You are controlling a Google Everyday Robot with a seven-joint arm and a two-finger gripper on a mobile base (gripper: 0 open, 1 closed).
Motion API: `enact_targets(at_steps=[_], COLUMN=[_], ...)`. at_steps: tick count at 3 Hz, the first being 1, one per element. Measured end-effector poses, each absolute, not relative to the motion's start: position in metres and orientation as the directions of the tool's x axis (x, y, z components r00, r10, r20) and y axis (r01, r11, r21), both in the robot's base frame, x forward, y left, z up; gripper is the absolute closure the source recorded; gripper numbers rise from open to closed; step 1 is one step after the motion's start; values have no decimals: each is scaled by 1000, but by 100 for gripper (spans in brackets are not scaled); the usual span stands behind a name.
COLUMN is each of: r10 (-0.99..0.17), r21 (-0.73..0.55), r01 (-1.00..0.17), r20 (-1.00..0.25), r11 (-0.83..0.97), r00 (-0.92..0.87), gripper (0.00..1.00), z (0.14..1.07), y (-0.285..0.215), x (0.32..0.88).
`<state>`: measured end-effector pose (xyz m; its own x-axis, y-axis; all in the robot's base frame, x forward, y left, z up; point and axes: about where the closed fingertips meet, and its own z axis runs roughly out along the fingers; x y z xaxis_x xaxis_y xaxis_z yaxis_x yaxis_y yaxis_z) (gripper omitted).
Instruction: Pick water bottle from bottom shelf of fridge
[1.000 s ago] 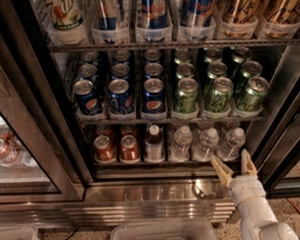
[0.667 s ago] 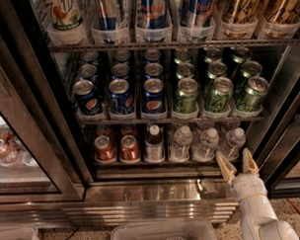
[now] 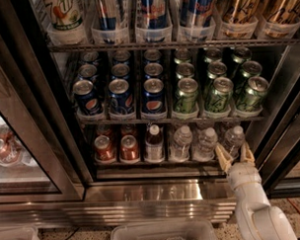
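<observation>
1. Fridge (image 3: 142,191) fills the frame.
2. Bottom shelf (image 3: 161,164), lower centre: red cans left, bottles right.
3. Gripper (image 3: 235,157), lower right at the shelf front, fingers spread.
4. Water bottle (image 3: 233,138), rightmost, just above the gripper, probably not touching.

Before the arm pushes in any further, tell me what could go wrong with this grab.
1. The open pincer sits low in front of the rightmost water bottle. The neighbouring water bottle stands close beside it, and a finger may topple it.
2. The fridge door frame lies close on the pincer's other side and could get clipped.
3. Lifting too high could hit the wire rack of green cans above.
</observation>
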<state>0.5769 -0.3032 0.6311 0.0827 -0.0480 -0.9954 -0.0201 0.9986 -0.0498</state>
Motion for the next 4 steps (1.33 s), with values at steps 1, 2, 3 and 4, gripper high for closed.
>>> enact_targets(at_steps=[1,2,3,4], r10=[-48,-38,-30,-30], r21=[-50,-39,-31,-31], r01=[-18,-8,-6,-6], r20=[-995,-994,-994,-994], r11=[999,999,1000,1000], r00=[92,100,107,107], gripper=[33,32,38,58], z=[636,642,645,645], y=[-303,-304,-304,-304], x=[587,598,605,605])
